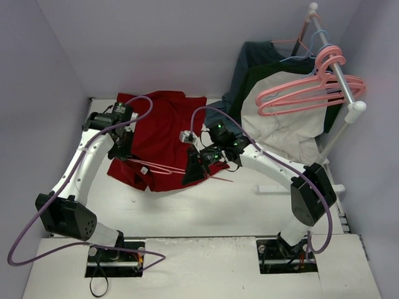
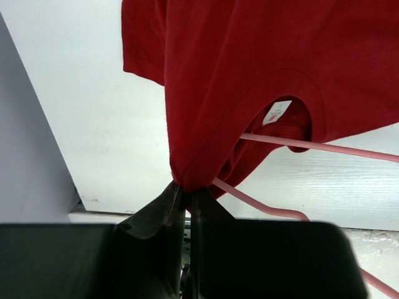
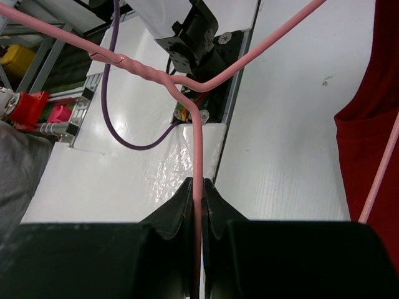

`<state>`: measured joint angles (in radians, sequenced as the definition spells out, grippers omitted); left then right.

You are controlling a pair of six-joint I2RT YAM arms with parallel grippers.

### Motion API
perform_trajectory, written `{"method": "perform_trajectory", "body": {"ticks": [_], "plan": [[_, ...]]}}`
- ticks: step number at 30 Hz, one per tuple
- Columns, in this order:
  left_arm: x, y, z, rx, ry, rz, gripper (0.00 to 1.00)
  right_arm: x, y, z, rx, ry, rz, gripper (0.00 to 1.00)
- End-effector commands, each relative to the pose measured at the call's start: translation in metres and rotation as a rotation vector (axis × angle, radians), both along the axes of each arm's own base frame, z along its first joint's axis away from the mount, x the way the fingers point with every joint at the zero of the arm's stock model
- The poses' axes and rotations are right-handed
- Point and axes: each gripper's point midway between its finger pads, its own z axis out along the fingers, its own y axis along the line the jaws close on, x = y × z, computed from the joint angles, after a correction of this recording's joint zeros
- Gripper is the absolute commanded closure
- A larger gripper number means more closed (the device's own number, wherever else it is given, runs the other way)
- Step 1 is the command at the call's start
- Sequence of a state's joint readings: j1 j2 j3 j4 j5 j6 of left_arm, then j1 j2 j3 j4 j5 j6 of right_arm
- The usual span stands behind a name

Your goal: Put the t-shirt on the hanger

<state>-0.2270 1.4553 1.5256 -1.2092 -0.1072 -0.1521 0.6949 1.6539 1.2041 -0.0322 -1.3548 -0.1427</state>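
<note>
If the cloth is tugged while the wire sits only partly inside the collar, the t-shirt (image 2: 249, 62) could slip off the hanger (image 2: 324, 147). The slim hanger could also swivel in its grip, being pinched at a single thin point. In the left wrist view the shirt fills the upper frame. It is deep red and creased, with its white label at the neck opening, where a pink arm appears to pass. At lower centre the left gripper (image 2: 185, 190) is clamped on a fold of red cloth. The right gripper (image 3: 198, 187) is closed on a straight run of the hanger's wire. In the top view the shirt lies centre-left on the white table (image 1: 249, 205).
</note>
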Motion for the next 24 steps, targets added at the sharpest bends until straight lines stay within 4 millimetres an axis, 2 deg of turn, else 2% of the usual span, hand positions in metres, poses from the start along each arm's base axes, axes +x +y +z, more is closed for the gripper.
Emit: {"method": "perform_trajectory", "body": {"ticks": [1, 3, 6, 9, 16, 21, 22, 24], "plan": [[-0.002, -0.018, 0.004, -0.090, -0.065, 0.006, 1.00, 0.005, 0.003, 0.009, 0.046, -0.073, -0.005, 1.00], [-0.007, -0.039, -0.016, -0.161, -0.048, 0.003, 1.00, 0.019, 0.005, -0.007, 0.006, -0.103, -0.058, 1.00], [-0.005, -0.055, -0.033, -0.216, -0.060, 0.004, 1.00, 0.026, 0.008, -0.025, -0.021, -0.081, -0.060, 1.00], [-0.007, -0.058, -0.054, -0.235, -0.058, 0.038, 1.00, 0.026, 0.010, -0.045, -0.042, -0.023, -0.035, 1.00], [0.006, -0.061, -0.071, -0.239, -0.113, 0.024, 1.00, 0.030, 0.007, -0.088, -0.145, 0.016, -0.081, 1.00], [0.009, -0.069, -0.088, -0.269, -0.095, 0.013, 1.00, 0.045, 0.004, -0.109, -0.209, -0.008, -0.143, 1.00], [0.009, -0.069, -0.091, -0.272, -0.088, 0.013, 1.00, 0.049, 0.004, -0.112, -0.222, -0.021, -0.159, 0.99], [0.010, -0.070, -0.096, -0.273, -0.078, 0.013, 1.00, 0.057, 0.004, -0.116, -0.246, -0.050, -0.193, 0.88]]}}
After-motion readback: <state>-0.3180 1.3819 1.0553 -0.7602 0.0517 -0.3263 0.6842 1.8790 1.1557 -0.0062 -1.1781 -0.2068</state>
